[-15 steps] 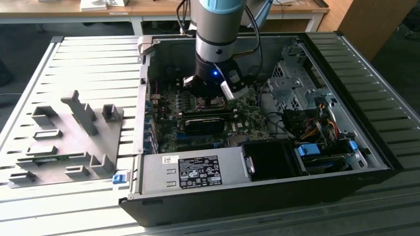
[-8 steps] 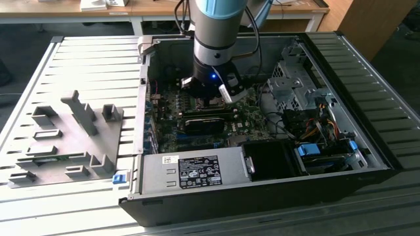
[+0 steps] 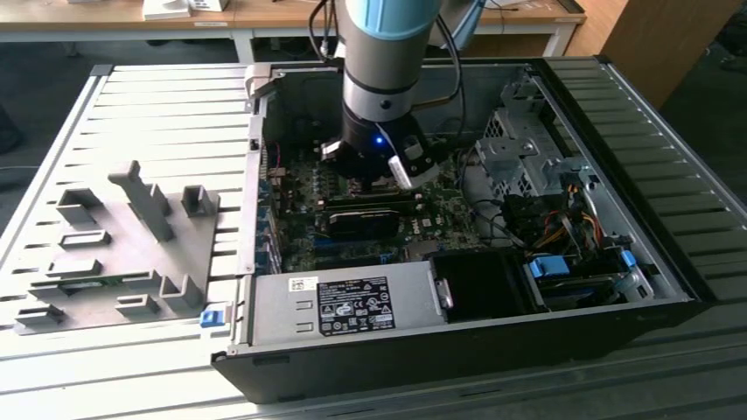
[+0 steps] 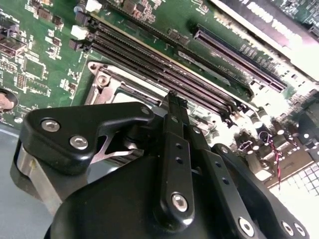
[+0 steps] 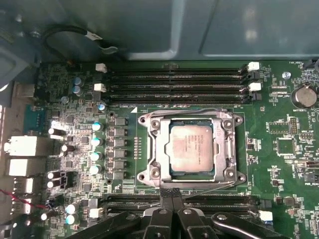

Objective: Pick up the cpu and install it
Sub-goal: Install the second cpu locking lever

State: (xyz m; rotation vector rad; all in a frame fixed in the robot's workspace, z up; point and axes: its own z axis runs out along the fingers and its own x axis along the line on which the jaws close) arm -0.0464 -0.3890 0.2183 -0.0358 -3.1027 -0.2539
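The cpu (image 5: 192, 149) lay seated in the socket (image 5: 149, 149), its silvery top showing inside the metal frame, in the first wrist view. The pincer (image 5: 171, 199) stood just beside the socket edge, with the chip lying directly beyond its tips, between them and the memory slots (image 5: 174, 84). The chip was square, so no long axis governed approach. The two black fingers (image 5: 165, 196) sat together or nearly so, with nothing clamped between them (only a thin gap showed).

In the exterior view the arm (image 3: 380, 79) reached down into the open case (image 3: 653, 219), which rested on the slatted desk (image 3: 152, 114); the pincer (image 3: 376, 188) hung over the motherboard (image 3: 297, 197) near the case's far-left quarter.

In the second wrist view the pincer (image 4: 174, 107) body covered most of the socket (image 4: 102, 84); the chip itself was hidden there. Whether the frame was latched over the chip could not be made out, nor whether the fingertips touched the board. A grey fixture (image 3: 129, 236) stood on the desk, well apart on the exterior view's left.
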